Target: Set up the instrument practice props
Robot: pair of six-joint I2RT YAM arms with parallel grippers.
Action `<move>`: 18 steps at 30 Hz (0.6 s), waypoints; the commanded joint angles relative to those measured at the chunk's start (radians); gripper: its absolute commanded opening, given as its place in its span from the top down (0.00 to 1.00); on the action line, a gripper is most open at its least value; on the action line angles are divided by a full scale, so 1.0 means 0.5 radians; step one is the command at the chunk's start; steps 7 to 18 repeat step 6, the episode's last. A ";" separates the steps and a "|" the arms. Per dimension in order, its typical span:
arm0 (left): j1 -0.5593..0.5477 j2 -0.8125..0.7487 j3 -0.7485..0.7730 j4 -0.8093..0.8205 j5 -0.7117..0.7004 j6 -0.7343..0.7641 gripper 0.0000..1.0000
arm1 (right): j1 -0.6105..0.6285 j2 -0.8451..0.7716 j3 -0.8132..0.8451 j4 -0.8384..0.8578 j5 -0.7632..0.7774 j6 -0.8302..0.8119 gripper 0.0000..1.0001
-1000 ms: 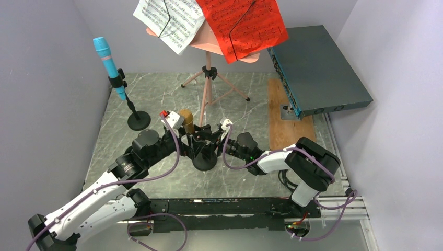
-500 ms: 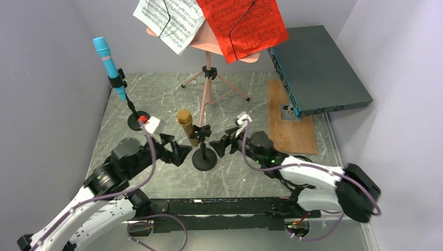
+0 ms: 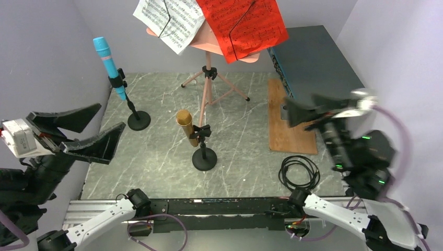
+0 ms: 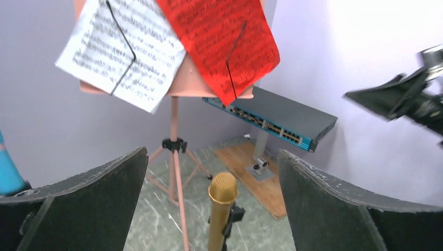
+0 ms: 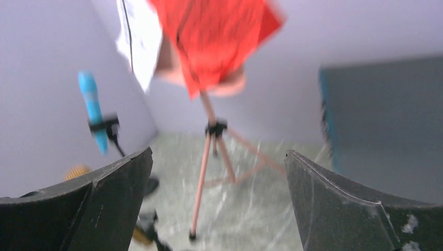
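Note:
The pink music desk (image 3: pixel 209 43) stands on its tripod (image 3: pixel 208 83) at the back, holding a white page (image 3: pixel 170 18) and a red page (image 3: pixel 243 26) under wire clips. A blue microphone (image 3: pixel 107 63) sits clipped to a black round-based pole (image 3: pixel 138 122) at the left. In the middle, a gold microphone (image 3: pixel 184 121) is clipped on another black pole (image 3: pixel 203 158). My left gripper (image 3: pixel 112 116) hangs open high at the left, holding nothing. My right gripper (image 3: pixel 286 111) is open high at the right, also with nothing in it. The left wrist view shows the gold microphone (image 4: pixel 221 209) far below between the fingers.
A large flat dark-teal box (image 3: pixel 318 68) stands raised at the back right over a wooden board (image 3: pixel 290 123). A coiled black cable (image 3: pixel 299 173) lies near the right arm's base. Grey walls close in on both sides.
Both grippers left the gold microphone's pole, drew apart to either side and rose high. The right gripper's jaws widened. The gold microphone stays clipped on its pole.

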 commanded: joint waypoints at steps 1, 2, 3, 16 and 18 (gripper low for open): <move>0.000 0.251 0.210 0.065 0.067 0.273 0.01 | -0.003 0.054 0.569 -0.328 0.295 -0.207 0.00; -0.001 0.286 0.263 0.057 0.091 0.329 0.01 | -0.003 0.051 0.647 -0.313 0.245 -0.279 0.00; 0.000 0.318 0.304 0.049 0.101 0.352 0.00 | -0.009 0.045 0.686 -0.304 0.218 -0.284 0.00; 0.002 0.353 0.324 0.068 0.106 0.336 0.01 | -0.026 0.032 0.753 -0.297 0.244 -0.269 0.00; 0.002 0.353 0.324 0.068 0.106 0.336 0.01 | -0.026 0.032 0.753 -0.297 0.244 -0.269 0.00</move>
